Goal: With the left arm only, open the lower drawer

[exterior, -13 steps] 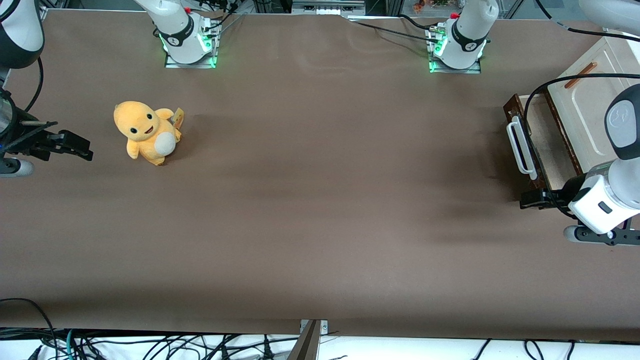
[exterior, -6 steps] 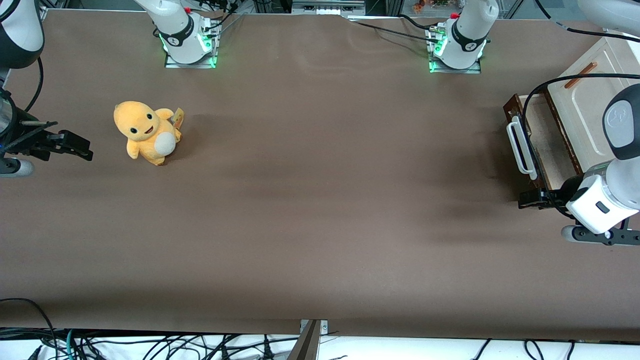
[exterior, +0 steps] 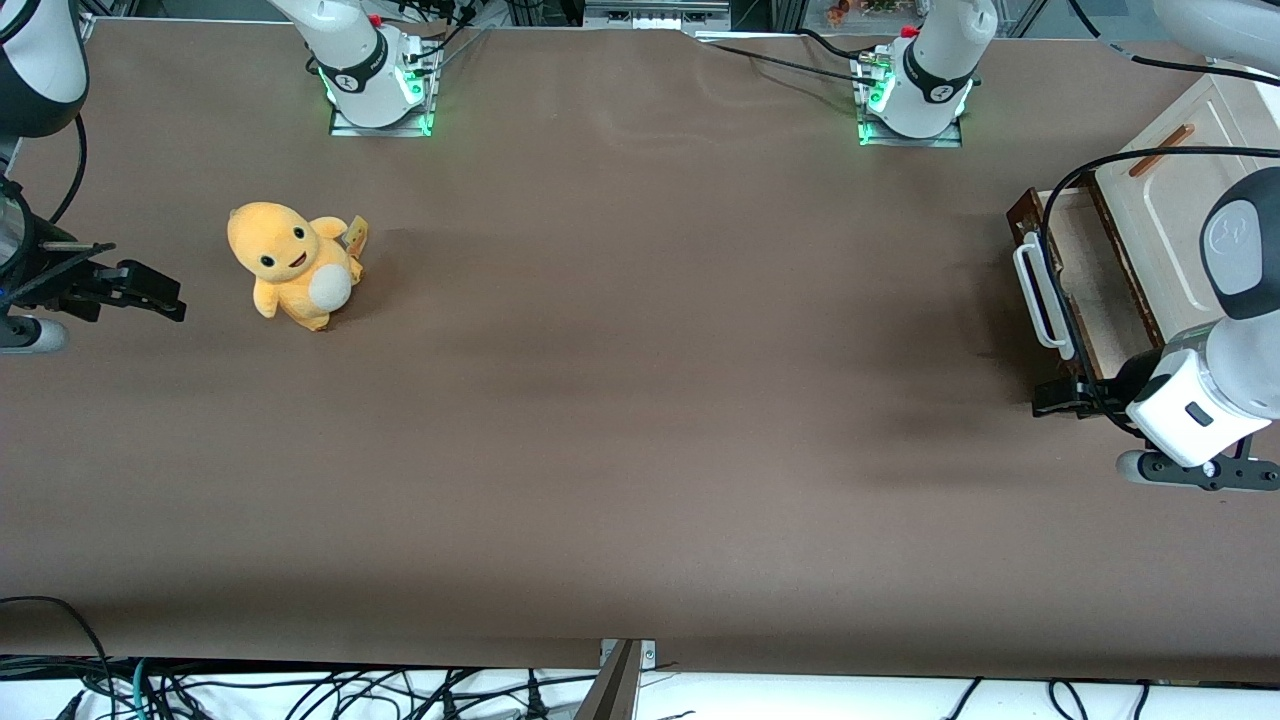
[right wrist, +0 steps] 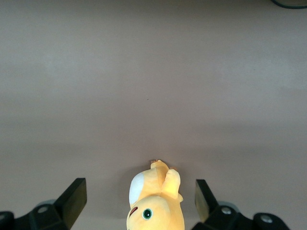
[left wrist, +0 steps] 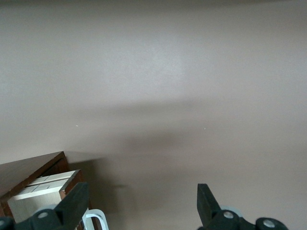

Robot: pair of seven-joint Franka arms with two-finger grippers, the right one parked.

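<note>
Since the earlier frames the left arm [exterior: 1225,340] has eased slightly farther from the front camera and toward the middle of the surface, carrying its gripper [exterior: 1050,392] a short way along the near corner of the lower drawer [exterior: 1085,285]; the drawer itself has not shifted. It sits at the working arm's end of the surface [exterior: 640,400], already pulled out from the cream cabinet [exterior: 1165,220], with its pale inside exposed between the dark brown front and the cabinet face.

The white loop handle [exterior: 1038,290] is free: nothing grips it. In the left wrist view the gripper [left wrist: 141,203] has its fingers [left wrist: 72,203] spread wide with only bare surface between them, and the drawer's corner [left wrist: 33,184] and one end of the handle [left wrist: 93,219] lie just beside one finger. So the gripper is released and empty, hovering well above the surface by the drawer's near end.

Judged from this, the opening looks largely done: the drawer stands visibly out of the cabinet. How much travel remains cannot be told, since the arm hides part of the drawer in the front view. What is left appears to be either a final pull, which would need a fresh hold on the handle, or simply drawing the arm clear.

A yellow plush toy [exterior: 293,263] sits well apart, toward the parked arm's end.
</note>
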